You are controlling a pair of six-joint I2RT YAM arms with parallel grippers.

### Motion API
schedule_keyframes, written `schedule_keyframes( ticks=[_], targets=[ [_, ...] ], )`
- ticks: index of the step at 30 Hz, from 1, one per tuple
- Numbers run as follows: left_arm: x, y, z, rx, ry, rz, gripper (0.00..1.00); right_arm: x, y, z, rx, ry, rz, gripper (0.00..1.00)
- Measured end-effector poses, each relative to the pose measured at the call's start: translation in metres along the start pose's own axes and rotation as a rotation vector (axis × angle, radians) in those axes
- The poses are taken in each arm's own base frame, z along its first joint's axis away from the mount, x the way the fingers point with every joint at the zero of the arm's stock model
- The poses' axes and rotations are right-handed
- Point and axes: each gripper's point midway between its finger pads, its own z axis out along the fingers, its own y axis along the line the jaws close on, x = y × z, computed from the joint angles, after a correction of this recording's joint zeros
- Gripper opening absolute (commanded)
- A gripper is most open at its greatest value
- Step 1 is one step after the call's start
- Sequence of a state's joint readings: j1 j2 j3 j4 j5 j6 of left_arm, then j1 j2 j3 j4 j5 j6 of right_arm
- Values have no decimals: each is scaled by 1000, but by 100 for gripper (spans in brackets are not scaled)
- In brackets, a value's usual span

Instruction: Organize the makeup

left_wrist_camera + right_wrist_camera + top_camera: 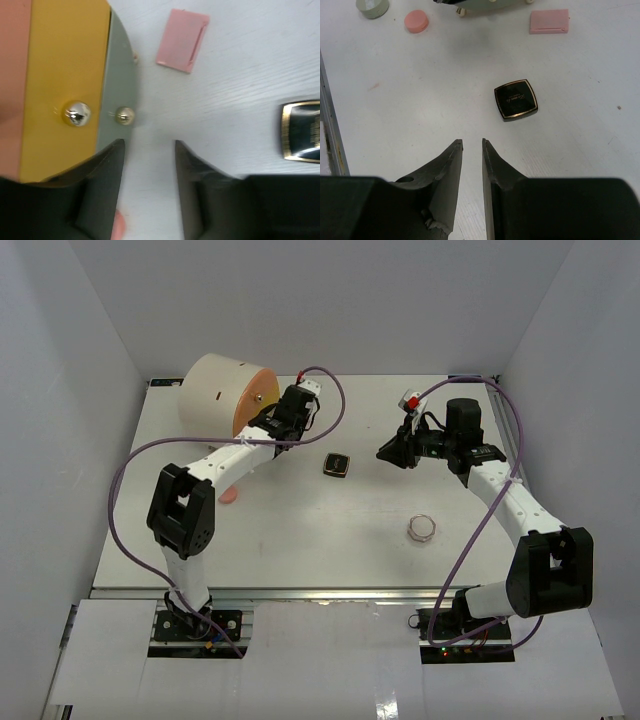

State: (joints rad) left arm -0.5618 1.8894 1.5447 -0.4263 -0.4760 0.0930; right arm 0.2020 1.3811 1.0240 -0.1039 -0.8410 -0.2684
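White table [300,540], grey walls [300,300]. Black-gold square compact [338,465] lies mid-table toward the far edge, gold lettering unreadable; clear round jar [422,529] toward the near-right corner. Left gripper [148,145] partly open, empty, by the cropped cylinder [225,395] at the far-left corner; right gripper [471,145] parted a slit, empty.

Left gripper [148,145] at 6 o'clock, fingers spread, nothing between them but white table [230,80]. At 9 o'clock, a yellow drawer front [65,65] with a shiny knob [76,113], its near edge just by the left finger. Pink pad [182,40] lies flat at 12. Black-gold compact [302,131] at 3, cut off by the edge.
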Motion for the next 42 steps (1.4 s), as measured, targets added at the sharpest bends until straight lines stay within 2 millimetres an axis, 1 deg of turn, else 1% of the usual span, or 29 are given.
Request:
schedule_keyframes(
  ticks=[4,6,7,9,10,11,13,15,19,21,23,25,29,32,35,39,42],
  targets=[
    [-6,-11,-8,32,-27,-102,5,1,-1,0,2,1,2,29],
    [-7,-13,-8,28,-33,-161,4,2,-1,-1,3,2,4,29],
    [-7,-13,-7,15,-35,-197,7,3,-2,-1,4,2,6,29],
    [-4,-11,-2,-32,-31,-278,20,3,-2,-1,4,3,8,29],
    [-3,-10,1,-59,-30,-319,29,4,-2,-1,4,4,8,29],
    [2,-7,7,-103,-22,-358,38,4,-2,0,5,4,9,29],
    [12,-4,21,-199,-5,-420,50,4,-3,0,5,5,10,29],
    [26,-4,37,-285,12,-464,55,5,-4,0,6,6,13,29],
    [55,-4,64,-438,36,-495,54,9,-7,0,9,12,24,30],
    [62,-3,73,-501,31,-499,52,11,-8,1,11,16,30,30],
    [64,1,77,-555,18,-503,50,12,-9,1,11,18,34,30],
    [59,4,79,-592,-3,-514,49,13,-10,1,11,20,37,30],
    [47,12,76,-644,-43,-531,49,14,-11,2,12,22,40,30],
    [35,18,71,-676,-81,-548,55,16,-13,2,15,25,47,30],
    [28,24,67,-709,-108,-558,59,18,-15,1,18,28,52,30],
    [28,27,67,-730,-118,-559,58,18,-16,1,21,27,54,30],
    [33,26,72,-736,-110,-547,56,18,-17,0,23,27,55,30]
  ],
)
